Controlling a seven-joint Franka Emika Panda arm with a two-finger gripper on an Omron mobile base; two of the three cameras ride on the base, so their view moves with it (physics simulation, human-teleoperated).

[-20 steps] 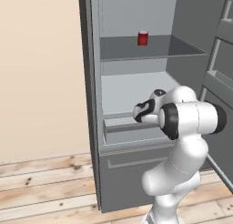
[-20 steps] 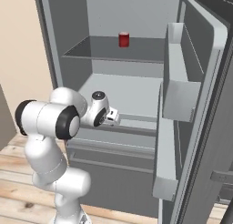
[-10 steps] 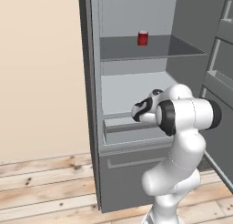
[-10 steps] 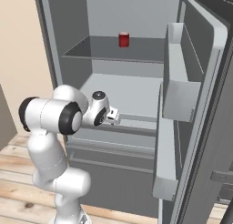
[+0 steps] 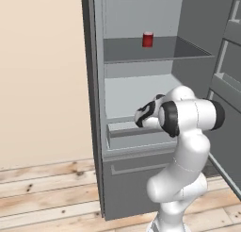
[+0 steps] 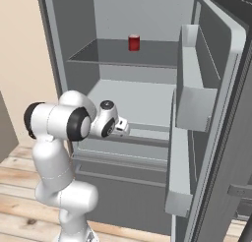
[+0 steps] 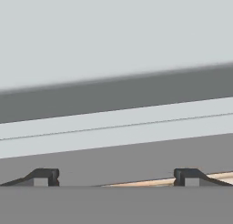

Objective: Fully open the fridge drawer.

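Grey wide box drawer (image 5: 141, 136) sits just ahead of your wide-open hand (image 7: 116, 176), barely pulled; nearly all pulling remains.

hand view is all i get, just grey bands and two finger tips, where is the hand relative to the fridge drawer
Observer: In the left base view the gripper is right at the front of the fridge drawer, near its top edge.
Operator: are the fingers closed on anything
Observer: No. In your view the fingers stand wide apart, nothing between them.
Operator: anything else in the fridge
Observer: A red can stands on the shelf above, well clear of the arm.
Operator: door in the way
Observer: No, the fridge door is swung open to the right.
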